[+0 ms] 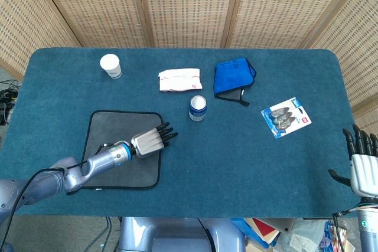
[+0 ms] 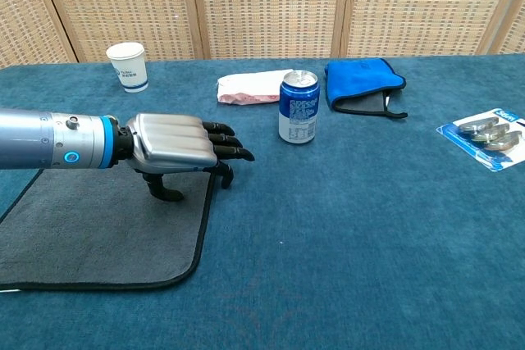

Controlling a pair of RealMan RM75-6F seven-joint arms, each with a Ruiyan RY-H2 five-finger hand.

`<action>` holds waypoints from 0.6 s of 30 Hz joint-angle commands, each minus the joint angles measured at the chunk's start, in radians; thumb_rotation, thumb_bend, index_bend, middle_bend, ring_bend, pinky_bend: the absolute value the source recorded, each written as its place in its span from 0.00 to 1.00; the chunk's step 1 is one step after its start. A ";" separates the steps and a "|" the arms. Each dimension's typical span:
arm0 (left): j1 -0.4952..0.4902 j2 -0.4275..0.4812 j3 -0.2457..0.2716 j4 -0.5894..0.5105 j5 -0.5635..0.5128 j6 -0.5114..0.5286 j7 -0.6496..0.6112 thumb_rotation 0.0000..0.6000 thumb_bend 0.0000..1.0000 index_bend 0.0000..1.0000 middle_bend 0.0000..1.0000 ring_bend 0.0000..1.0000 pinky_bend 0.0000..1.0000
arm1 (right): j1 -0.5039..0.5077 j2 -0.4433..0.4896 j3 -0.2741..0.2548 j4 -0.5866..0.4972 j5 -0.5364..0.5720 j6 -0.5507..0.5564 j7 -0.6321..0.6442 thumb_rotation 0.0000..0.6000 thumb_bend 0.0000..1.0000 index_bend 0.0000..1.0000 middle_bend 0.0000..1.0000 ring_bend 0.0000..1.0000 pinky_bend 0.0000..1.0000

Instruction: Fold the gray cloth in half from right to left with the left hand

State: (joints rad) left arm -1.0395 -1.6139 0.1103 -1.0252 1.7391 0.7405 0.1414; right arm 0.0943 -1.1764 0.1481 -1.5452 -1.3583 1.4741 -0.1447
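My left robot hand (image 1: 151, 141) hovers palm-down over the right edge of the gray cloth (image 1: 115, 131), lower left of the head view; its fingers (image 2: 228, 142) are extended and apart, reaching past the black-trimmed border, and it is released, grasping nothing. In the chest view the thumb points down toward the cloth; I cannot tell whether it touches. The gray cloth (image 2: 90, 231) lies flat and unfolded on the blue desk (image 1: 236, 157), at the lower left of both views. My right robot hand (image 1: 361, 163) sits at the lower right edge of the head view, beyond the desk's corner, fingers upright and spread, released as well.

Across the upper centre of the head view, left to right: a white paper cup (image 1: 110, 65), a white packet with red print (image 1: 179, 79), and a blue pouch (image 1: 233, 77). A blue drink can (image 1: 198, 108) stands upright below the packet, near the left hand's fingertips but apart from them. A blister pack (image 1: 286, 117) lies toward the right.
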 commanded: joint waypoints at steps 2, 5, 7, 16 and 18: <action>0.004 -0.004 0.006 0.014 0.003 0.013 -0.002 1.00 0.35 0.65 0.00 0.00 0.00 | 0.001 0.001 -0.001 0.000 0.001 -0.004 0.002 1.00 0.00 0.00 0.00 0.00 0.00; 0.005 -0.013 0.007 0.028 0.002 0.017 -0.005 1.00 0.35 0.69 0.00 0.00 0.00 | 0.002 0.001 -0.001 0.000 -0.001 -0.003 0.003 1.00 0.00 0.00 0.00 0.00 0.00; 0.007 -0.021 0.007 0.037 0.002 0.023 -0.005 1.00 0.36 0.70 0.00 0.00 0.00 | 0.001 0.002 -0.001 0.000 -0.001 -0.002 0.004 1.00 0.00 0.00 0.00 0.00 0.00; 0.015 -0.022 0.006 0.042 0.011 0.084 -0.038 1.00 0.77 0.75 0.01 0.00 0.00 | 0.002 0.003 -0.002 0.002 -0.001 -0.004 0.008 1.00 0.00 0.00 0.00 0.00 0.00; 0.017 -0.018 0.004 0.041 0.014 0.101 -0.049 1.00 0.79 0.76 0.03 0.00 0.00 | 0.002 0.003 -0.002 0.003 -0.001 -0.004 0.008 1.00 0.00 0.00 0.00 0.00 0.00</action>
State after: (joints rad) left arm -1.0248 -1.6357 0.1164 -0.9826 1.7500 0.8303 0.1014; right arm 0.0961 -1.1738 0.1459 -1.5426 -1.3594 1.4703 -0.1365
